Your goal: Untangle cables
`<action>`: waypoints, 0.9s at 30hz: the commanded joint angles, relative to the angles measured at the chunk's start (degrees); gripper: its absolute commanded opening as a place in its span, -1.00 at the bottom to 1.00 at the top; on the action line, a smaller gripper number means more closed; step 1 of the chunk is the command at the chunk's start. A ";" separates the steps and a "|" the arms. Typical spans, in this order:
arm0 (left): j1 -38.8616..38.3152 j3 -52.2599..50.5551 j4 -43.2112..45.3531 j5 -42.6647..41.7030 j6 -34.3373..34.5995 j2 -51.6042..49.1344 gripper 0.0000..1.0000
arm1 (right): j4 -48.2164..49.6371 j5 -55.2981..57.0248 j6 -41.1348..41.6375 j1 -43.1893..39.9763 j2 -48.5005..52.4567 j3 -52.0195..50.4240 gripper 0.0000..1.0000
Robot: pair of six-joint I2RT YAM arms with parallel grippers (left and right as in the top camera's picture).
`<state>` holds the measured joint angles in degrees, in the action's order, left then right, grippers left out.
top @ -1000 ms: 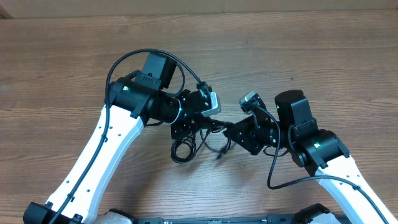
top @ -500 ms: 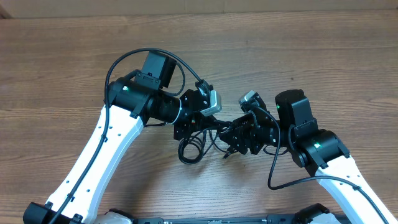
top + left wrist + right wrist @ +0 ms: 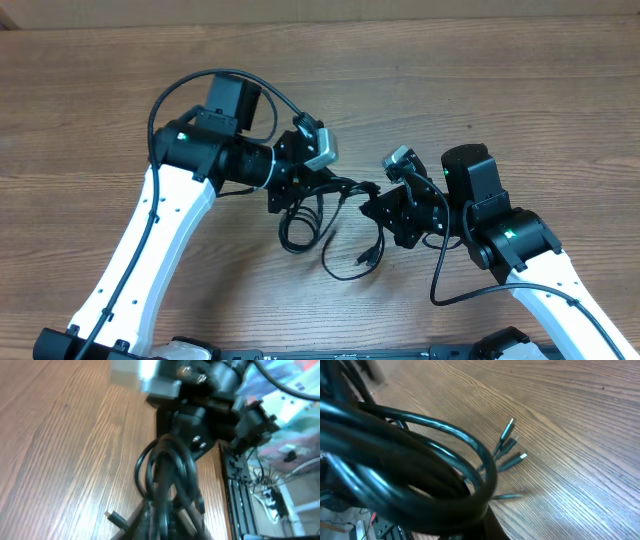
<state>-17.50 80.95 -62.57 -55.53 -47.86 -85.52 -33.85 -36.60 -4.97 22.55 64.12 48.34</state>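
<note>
- The cables sag in a slack loop nearest the robot's base, and one plug sits at the loop's end.
- Just beyond, the left gripper pinches the bundle, part of which hangs coiled beneath it.
- Beside it, the right gripper is pressed together on the same cables, with short strands stretched between the two.
- In the right wrist view, several plug ends hang farther off above the wooden worktop.
</note>
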 commanded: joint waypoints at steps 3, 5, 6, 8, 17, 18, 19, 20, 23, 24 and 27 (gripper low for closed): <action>1.07 0.79 -1.27 11.39 0.79 0.39 0.96 | 0.07 0.55 0.44 -0.09 -0.24 1.14 -0.92; 1.07 0.81 -1.16 15.41 1.51 0.39 1.00 | 0.02 0.55 0.44 -0.09 -0.24 1.14 -0.92; 1.07 0.85 -1.03 16.28 1.92 0.42 1.00 | -0.09 0.55 0.44 -0.09 -0.24 1.14 -0.92; 1.07 1.18 -0.87 16.63 2.10 0.55 1.00 | -0.37 0.59 0.44 -0.09 -0.24 1.14 -0.93; 0.96 9.25 -3.72 15.06 5.88 0.92 0.99 | -2.16 7.21 2.99 -0.13 -0.24 1.14 -0.93; 0.96 9.68 -4.55 15.06 5.84 0.92 0.99 | -1.55 7.21 2.99 -0.13 -0.24 1.14 -0.92; 0.96 9.97 -5.18 15.06 5.81 0.92 0.99 | -1.05 7.19 2.99 -0.13 -0.24 1.14 -0.92; 0.96 9.97 -5.95 15.02 5.53 0.92 0.99 | -0.50 7.15 2.97 -0.13 -0.24 1.14 -0.92; 0.87 9.97 -10.51 15.04 0.66 0.90 1.00 | 0.83 4.02 1.18 -0.13 -0.24 1.14 -0.92; 0.87 9.97 -11.21 15.04 -0.55 0.90 0.99 | 1.03 2.25 0.02 -0.13 -0.24 1.14 -0.92; 0.87 9.97 -12.22 15.04 -3.13 0.90 0.97 | 1.64 -3.61 -2.56 -0.13 -0.24 1.14 -0.93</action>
<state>-16.49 89.80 -74.13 -39.38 -46.39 -85.49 -33.19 -32.99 -4.19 22.52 64.14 48.34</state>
